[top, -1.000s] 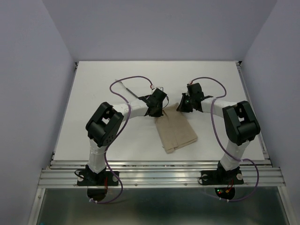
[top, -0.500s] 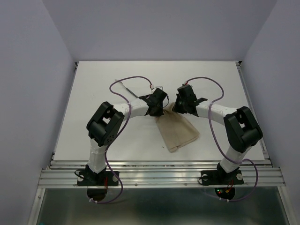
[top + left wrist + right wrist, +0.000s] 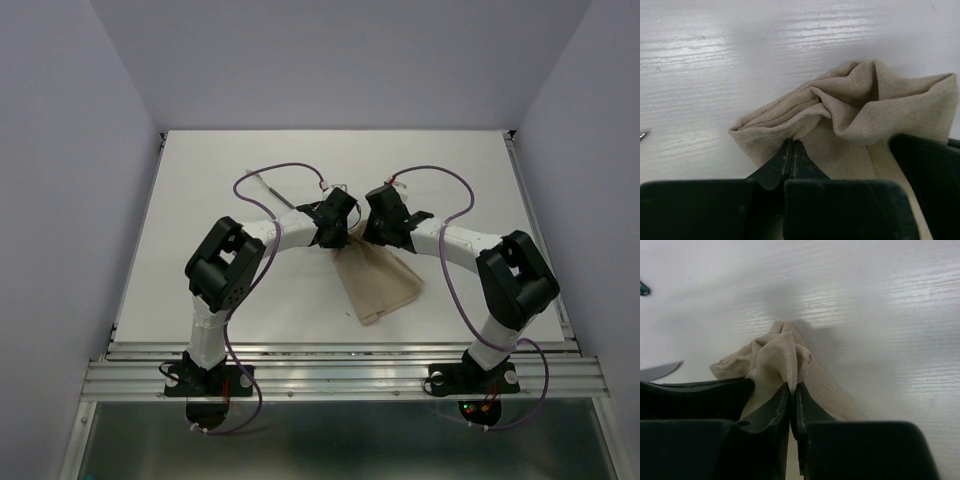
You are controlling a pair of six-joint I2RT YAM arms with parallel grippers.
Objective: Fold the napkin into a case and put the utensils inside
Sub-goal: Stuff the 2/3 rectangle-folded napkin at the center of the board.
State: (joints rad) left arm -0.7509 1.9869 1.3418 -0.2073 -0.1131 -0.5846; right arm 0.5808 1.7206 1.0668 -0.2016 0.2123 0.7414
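I see left gripper [image 3: 791, 150] clamped on napkin [image 3: 385, 287] fold | right gripper [image 3: 793, 389] pinching its bunched corner | both mid-table [image 3: 240, 300]

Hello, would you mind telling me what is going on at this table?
Both arms are working on the napkin. The left arm's fingers and the right arm's fingers are each pinched shut on its far end, while the rest lies folded on the table. A slim utensil lies farther back, outside the cloth.
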